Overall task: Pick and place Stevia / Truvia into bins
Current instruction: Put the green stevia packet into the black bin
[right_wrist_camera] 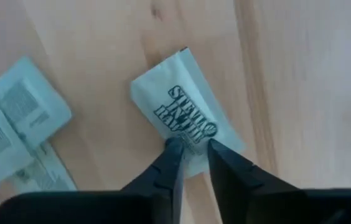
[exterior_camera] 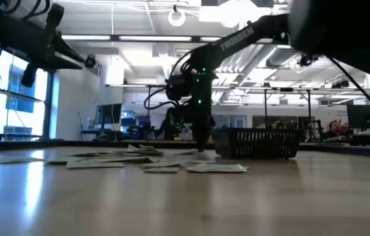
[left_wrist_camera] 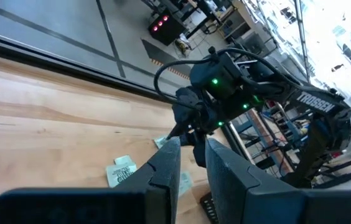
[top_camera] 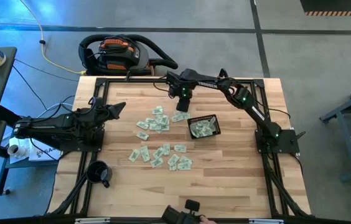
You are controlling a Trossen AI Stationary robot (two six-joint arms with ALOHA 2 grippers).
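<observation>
Many pale green and white Stevia sachets (top_camera: 157,122) lie flat and scattered over the middle of the wooden table. The black mesh basket (top_camera: 203,127) stands right of them and holds a pile of sachets. My right gripper (right_wrist_camera: 194,154) points down at the far side of the scatter, just left of the basket (exterior_camera: 260,143), closing over one sachet (right_wrist_camera: 185,109) printed with black lettering. My left gripper (left_wrist_camera: 191,163) waits level over the table's left side, its fingers a narrow gap apart with nothing between them. My right gripper holds its two fingers apart over one short end of the lettered sachet (right_wrist_camera: 193,144). The fingers come from above, pointing down. The rest of the sachet lies flat on the wood.
A round black mug (top_camera: 99,173) stands near the table's front left corner. Other sachets (right_wrist_camera: 20,118) lie close beside the lettered one. Bare wood lies right of the basket and along the near edge. A black and orange machine (top_camera: 122,55) sits on the floor beyond the far edge.
</observation>
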